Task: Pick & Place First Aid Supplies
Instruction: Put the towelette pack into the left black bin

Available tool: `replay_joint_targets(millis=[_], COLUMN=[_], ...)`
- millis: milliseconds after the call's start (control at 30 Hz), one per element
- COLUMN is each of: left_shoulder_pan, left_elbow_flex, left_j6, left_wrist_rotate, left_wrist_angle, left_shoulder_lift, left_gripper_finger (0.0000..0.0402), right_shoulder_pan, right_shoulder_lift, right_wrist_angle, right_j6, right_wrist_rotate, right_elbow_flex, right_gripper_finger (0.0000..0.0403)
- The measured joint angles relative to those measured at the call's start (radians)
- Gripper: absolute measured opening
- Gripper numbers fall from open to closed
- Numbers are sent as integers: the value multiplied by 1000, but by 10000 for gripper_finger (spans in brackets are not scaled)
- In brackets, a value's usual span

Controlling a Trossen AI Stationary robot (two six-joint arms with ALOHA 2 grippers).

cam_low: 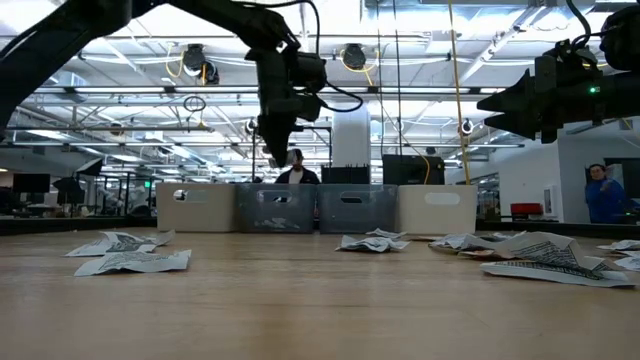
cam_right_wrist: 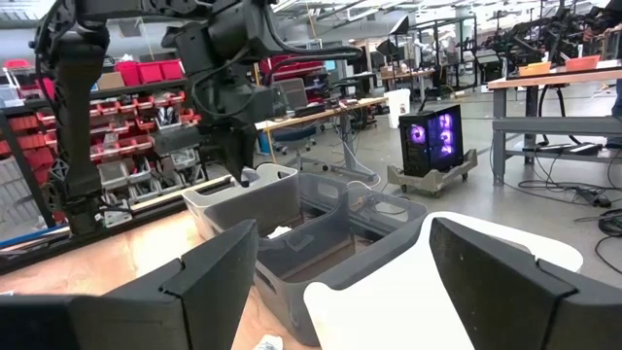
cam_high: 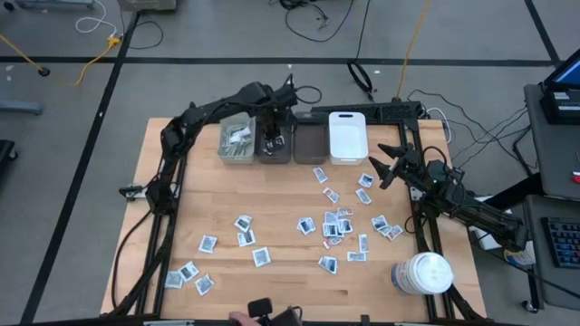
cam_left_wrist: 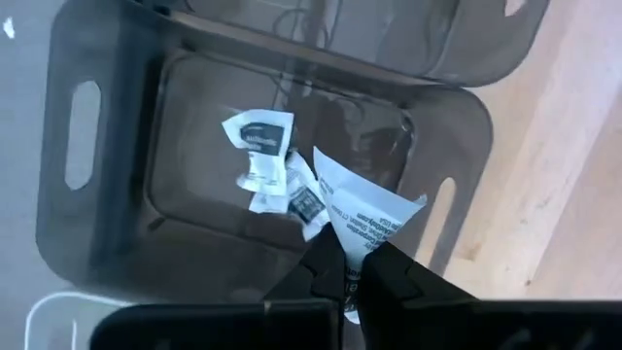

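Pinched in the left pincer (cam_left_wrist: 348, 282), a white sachet (cam_left_wrist: 364, 209) hangs over the grey bin (cam_left_wrist: 117, 209); releasing it comes next. Right pincer (cam_high: 391, 165) waits wide.

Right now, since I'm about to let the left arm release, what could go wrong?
1. The left gripper pinches its sachet only by one end above the dark grey bin; on release it may cling to a finger.
2. It hangs well inside the bin's rim, so it is unlikely to flutter out.
3. The right gripper waits open, above the table by the white bin; a quick move might clip it.
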Motion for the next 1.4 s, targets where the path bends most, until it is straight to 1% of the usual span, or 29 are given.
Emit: replay_joint_targets(millis=[233, 533, 633, 700, 1000, 1267, 1400], left_shoulder_pan=[8, 29, 30, 30, 31, 45, 54], left_elbow_flex=[-9, -9, -10, -10, -10, -10, -10], left_j6=[28, 43, 62, 62, 61, 59, 60], left_wrist_rotate=[8, 7, 7, 7, -26, -27, -27], left_wrist_angle=[57, 78, 74, 78, 94, 103, 103], left_shoulder_lift=[63, 168, 182, 181, 180, 180, 180], left_gripper_finger=[9, 9, 5, 12, 90, 211, 255], right_shoulder_pan=[0, 0, 0, 0, 0, 0, 0], right_shoulder_lift=[0, 0, 0, 0, 0, 0, 0], right_wrist_angle=[0, 0, 0, 0, 0, 0, 0], right_j6=[0, 0, 0, 0, 0, 0, 0], right_wrist_rotate=[0, 0, 0, 0, 0, 0, 0], right_elbow_flex=[0, 0, 0, 0, 0, 0, 0], right_gripper_finger=[297, 297, 297, 297, 297, 297, 297])
